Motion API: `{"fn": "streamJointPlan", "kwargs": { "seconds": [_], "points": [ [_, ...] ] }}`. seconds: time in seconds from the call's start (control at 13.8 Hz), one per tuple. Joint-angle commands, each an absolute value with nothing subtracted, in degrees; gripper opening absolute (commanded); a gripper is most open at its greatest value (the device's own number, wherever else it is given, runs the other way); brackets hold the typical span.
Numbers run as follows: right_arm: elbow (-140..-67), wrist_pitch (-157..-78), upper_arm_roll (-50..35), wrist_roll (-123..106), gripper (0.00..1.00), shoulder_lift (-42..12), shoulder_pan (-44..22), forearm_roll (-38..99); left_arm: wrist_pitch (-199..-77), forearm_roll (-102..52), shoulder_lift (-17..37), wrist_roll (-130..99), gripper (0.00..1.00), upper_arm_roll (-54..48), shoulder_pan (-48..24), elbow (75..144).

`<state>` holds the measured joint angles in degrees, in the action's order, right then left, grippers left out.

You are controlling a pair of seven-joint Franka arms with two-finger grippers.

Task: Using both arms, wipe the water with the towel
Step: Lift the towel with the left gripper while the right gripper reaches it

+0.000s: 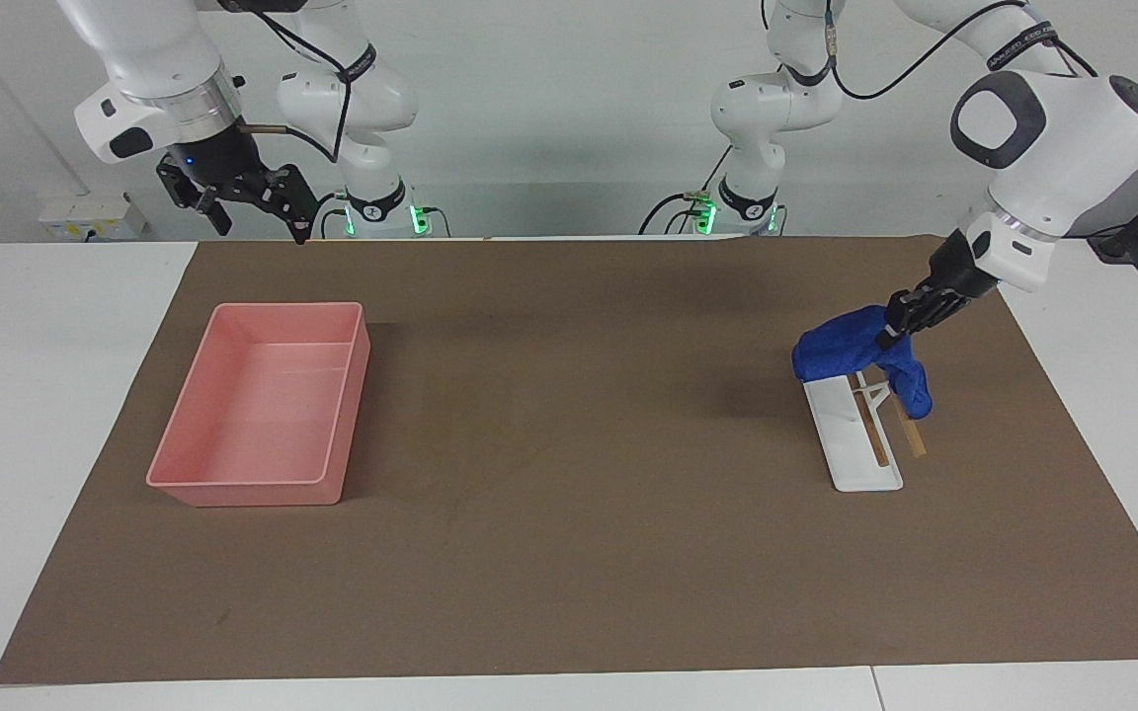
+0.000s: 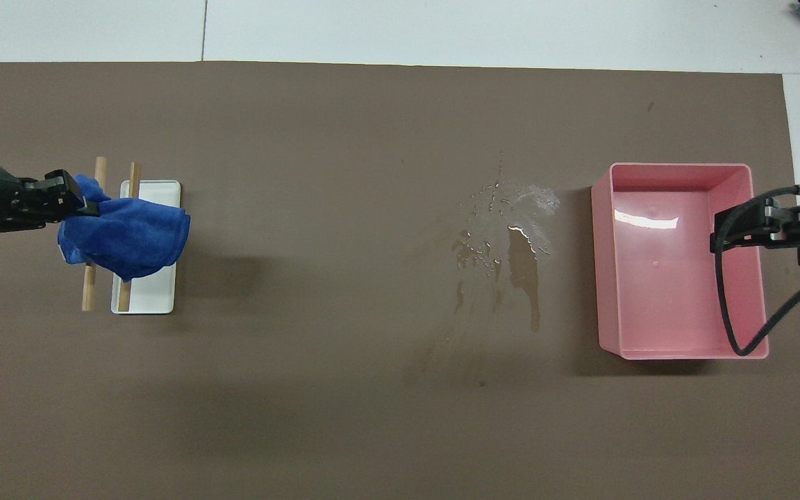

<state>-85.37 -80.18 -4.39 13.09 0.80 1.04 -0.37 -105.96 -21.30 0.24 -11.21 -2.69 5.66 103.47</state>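
The left gripper (image 1: 900,314) has its fingers pinched tight on one corner of the deep-blue towel (image 1: 851,351), which hangs in the air over the small white tray (image 1: 851,444) and its two wooden rods (image 2: 87,288) at the left arm's end of the brown mat (image 1: 569,553). In the overhead view the towel sits at about nine o'clock from the water spill (image 2: 504,243), which lies well apart from it near the middle of the mat.

The step in hand looks to be carrying the towel off its rack toward the spill. To do it well, the arm should probably lift until the drooping lower fold is free of the rods, so that it does not drag them or the tray along, and then travel toward three o'clock in the overhead view and lower the cloth flat onto the wet patch.

The right gripper (image 1: 253,197) hangs with its jaws spread wide and nothing in them, over the end of the pink tray (image 2: 681,351) toward the right arm's end of the table, and waits.

The pink tray lies just beside the spill at three o'clock from it, and appears empty apart from a glossy sheen on its floor. The white tray holds nothing but the rods laid over it.
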Motion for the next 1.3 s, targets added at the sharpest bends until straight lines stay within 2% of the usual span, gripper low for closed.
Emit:
{"fn": "streamJointPlan", "kwargs": {
  "seconds": [0.0, 0.58, 0.87, 1.08, 1.23],
  "points": [
    [-86.31, -79.8, -4.66, 13.54, 1.0, 1.76, 1.14, 0.44, -101.44, -28.71, -1.84, -22.54, 0.0, -3.07, 5.37, 103.1],
    [-86.22, -79.89, -6.58, 15.12, 1.0, 2.55, 0.79, 12.21, -100.45, -41.55, -3.25, -54.64, 0.0, -9.66, 2.73, 103.62],
    [-86.48, -80.77, -7.38, 14.59, 1.0, 2.99, -4.03, 18.26, -107.2, -44.47, -3.25, -63.43, 0.0, -10.63, -2.44, 103.54],
    [-90.68, -85.93, -7.47, 16.35, 1.0, 5.26, -8.78, 22.82, -117.39, -44.47, -2.64, -72.13, 0.0, -10.63, -9.04, 103.8],
    [-95.86, -93.12, -7.56, 17.57, 1.0, 7.63, -10.62, 26.88, -120.05, -45.26, -2.81, -76.01, 0.0, -10.81, -9.67, 103.8]
  ]
}}
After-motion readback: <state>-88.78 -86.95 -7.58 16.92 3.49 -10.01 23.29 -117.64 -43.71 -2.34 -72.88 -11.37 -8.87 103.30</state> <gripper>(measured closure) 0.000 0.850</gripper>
